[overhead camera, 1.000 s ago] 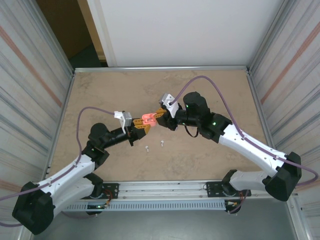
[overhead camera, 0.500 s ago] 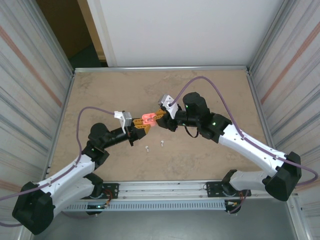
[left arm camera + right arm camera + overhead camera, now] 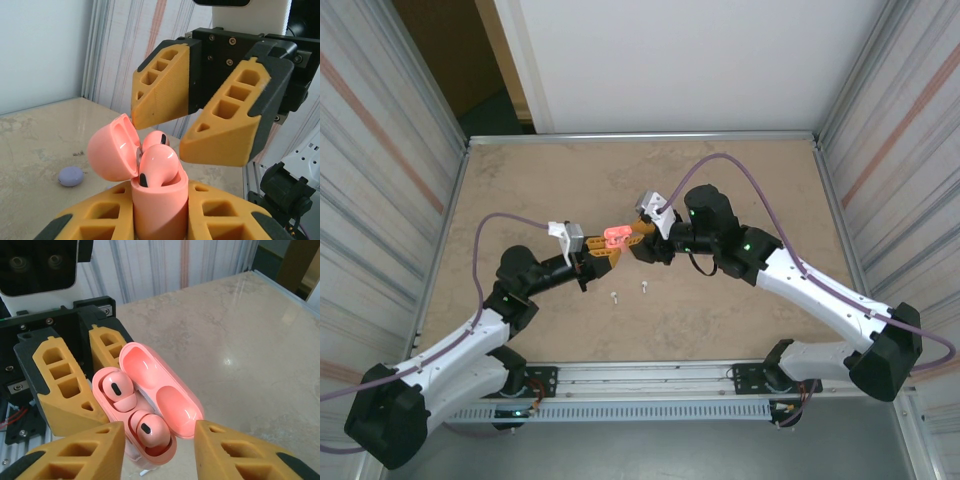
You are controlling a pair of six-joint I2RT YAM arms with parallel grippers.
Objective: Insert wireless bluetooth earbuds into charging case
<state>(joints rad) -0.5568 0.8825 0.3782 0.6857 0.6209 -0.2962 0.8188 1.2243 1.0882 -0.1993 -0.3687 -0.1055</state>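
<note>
Right tool (image 3: 636, 240) has let its jaws spread since a second ago and has eased back a touch from the pink case (image 3: 167, 400). It now holds nothing, with one finger on either side of the case and not touching it. Left tool (image 3: 611, 246) hasn't budged: clamped narrow on the lower body of the case, holding it upright above the desk (image 3: 740, 180).

Both pink earbuds (image 3: 116, 387) sit in their wells, heads up, with the lid (image 3: 112, 150) hinged back. Looks to me like this pair is in, and what's left on this case is a seating check and closing the lid.

To do that well:
- Keep the left grip as is. It's low on the body and clear of the hinge, so the lid can swing.
- Can't tell if the nearer bud is fully down. A light tap from a right fingertip before closing would settle it.
- Push the lid from its back, near the top edge, towards the wells. Use one finger, not a pinch.
- Go slowly: a side load could twist the case in the left jaws.

Two white earbuds (image 3: 616, 297) lie on the desk near the left arm, and a small purple item (image 3: 71, 176) lies further off. They come next, I'd guess.
</note>
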